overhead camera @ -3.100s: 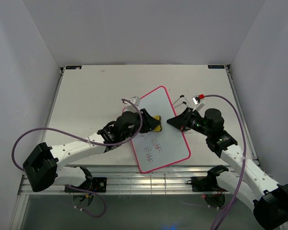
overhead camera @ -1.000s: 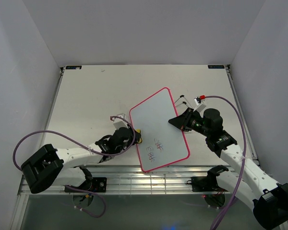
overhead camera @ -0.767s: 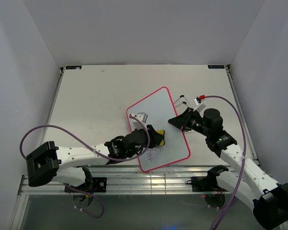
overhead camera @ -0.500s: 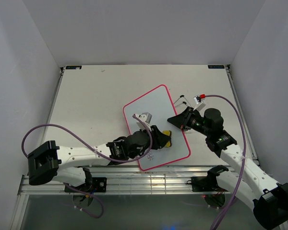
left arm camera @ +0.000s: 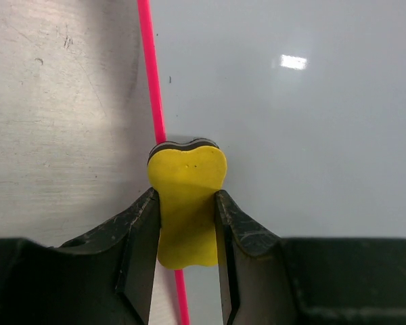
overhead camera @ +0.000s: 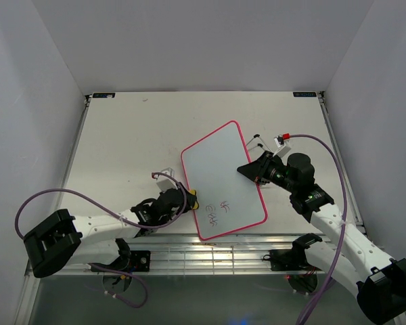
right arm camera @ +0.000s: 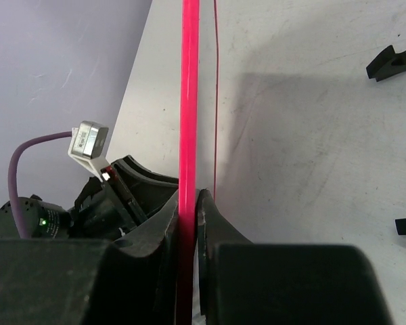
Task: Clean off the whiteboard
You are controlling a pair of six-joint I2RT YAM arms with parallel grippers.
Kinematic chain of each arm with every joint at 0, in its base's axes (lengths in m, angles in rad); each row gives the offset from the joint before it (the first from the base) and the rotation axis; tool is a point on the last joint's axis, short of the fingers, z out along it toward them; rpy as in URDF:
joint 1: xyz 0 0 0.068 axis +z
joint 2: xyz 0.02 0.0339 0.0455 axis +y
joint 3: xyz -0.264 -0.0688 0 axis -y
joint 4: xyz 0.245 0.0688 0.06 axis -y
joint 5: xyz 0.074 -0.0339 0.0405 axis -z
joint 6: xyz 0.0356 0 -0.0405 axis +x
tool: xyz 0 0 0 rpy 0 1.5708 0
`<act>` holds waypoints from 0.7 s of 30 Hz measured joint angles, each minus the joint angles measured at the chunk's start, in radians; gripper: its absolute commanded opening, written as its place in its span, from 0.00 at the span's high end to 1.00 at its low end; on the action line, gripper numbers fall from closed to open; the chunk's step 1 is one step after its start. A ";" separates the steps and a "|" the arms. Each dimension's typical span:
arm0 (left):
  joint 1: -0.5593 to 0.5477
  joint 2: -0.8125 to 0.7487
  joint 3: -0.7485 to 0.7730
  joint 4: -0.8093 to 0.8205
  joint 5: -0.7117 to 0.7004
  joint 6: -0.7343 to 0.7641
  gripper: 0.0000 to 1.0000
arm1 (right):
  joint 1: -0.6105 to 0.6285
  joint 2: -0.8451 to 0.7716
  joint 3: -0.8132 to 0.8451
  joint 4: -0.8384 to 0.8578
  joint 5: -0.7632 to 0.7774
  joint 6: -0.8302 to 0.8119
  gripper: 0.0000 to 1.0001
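The whiteboard (overhead camera: 223, 179) lies tilted on the table (overhead camera: 122, 135), its 3 o'clock edge pinched by the right gripper (overhead camera: 247, 169). The left gripper (overhead camera: 187, 201), clamped on a yellow sponge (left arm camera: 187, 196), sits at its 9 o'clock edge. Most looks wiped; scribbles (overhead camera: 216, 211) near 6 o'clock are left.

Nothing here can be read as a word or number. The whiteboard (overhead camera: 220, 159) carries a few handwritten marks (overhead camera: 216, 211) toward its near end, too small and loose to make out. A dark sticker (overhead camera: 103, 95) at the worktop's (overhead camera: 135, 135) far left corner and a second sticker (overhead camera: 304, 94) at its far right corner are also too small to read.
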 measured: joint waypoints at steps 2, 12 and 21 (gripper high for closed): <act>-0.020 0.002 0.009 -0.009 -0.020 0.012 1.00 | 0.000 0.000 0.000 0.000 -0.001 0.001 0.92; -0.311 0.159 0.368 -0.053 -0.093 0.142 1.00 | -0.009 0.001 -0.018 -0.002 0.016 0.024 0.92; -0.385 0.217 0.463 -0.030 -0.066 0.123 1.00 | 0.006 0.000 -0.027 0.045 -0.015 0.034 0.92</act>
